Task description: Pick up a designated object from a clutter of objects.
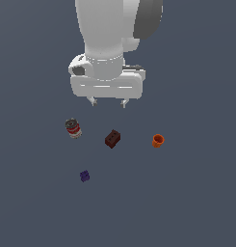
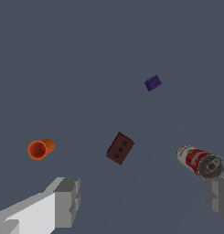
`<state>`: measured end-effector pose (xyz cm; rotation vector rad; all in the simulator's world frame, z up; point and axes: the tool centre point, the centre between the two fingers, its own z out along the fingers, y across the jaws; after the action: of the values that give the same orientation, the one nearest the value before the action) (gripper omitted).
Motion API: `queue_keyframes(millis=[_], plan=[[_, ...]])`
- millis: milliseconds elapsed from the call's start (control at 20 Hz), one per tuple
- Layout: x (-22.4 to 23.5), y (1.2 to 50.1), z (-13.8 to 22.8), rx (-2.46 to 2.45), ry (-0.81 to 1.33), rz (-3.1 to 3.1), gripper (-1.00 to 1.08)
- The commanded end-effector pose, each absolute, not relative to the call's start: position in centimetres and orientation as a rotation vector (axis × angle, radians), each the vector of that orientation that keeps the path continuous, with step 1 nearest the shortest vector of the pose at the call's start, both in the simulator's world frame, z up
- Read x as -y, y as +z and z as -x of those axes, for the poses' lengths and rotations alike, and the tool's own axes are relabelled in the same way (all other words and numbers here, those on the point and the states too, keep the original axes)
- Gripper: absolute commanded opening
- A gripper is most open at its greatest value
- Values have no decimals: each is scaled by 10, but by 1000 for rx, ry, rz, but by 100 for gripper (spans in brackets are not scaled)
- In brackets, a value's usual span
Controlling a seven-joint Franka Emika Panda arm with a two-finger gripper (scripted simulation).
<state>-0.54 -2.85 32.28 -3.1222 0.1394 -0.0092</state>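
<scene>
The small orange cup point(image 1: 158, 141) rests on the grey floor at the exterior view's right, standing upright; the wrist view point(image 2: 40, 148) shows its open mouth. The dark red-brown studded brick point(image 1: 112, 138) point(image 2: 120, 148) lies in the middle. The red-labelled grey can point(image 1: 73, 128) point(image 2: 200, 162) lies to the exterior view's left. The tiny purple block point(image 1: 85, 176) point(image 2: 153, 83) sits nearer the camera. My gripper point(image 1: 109, 102) point(image 2: 143, 201) hangs open and empty above and behind the brick, well clear of every item.
The white arm point(image 1: 110, 38) fills the upper middle of the exterior view. Everything lies on a plain dark grey floor point(image 1: 196, 202) with no edges or walls in view.
</scene>
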Motion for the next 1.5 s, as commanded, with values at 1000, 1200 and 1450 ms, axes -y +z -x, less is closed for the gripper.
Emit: queue_keyframes(millis=[1000, 1200, 1450], plan=[[-108, 185, -8, -36, -7, 3162, 100], [-148, 146, 3, -1, -7, 3159, 100], [-184, 112, 17, 31, -4, 3150, 100]])
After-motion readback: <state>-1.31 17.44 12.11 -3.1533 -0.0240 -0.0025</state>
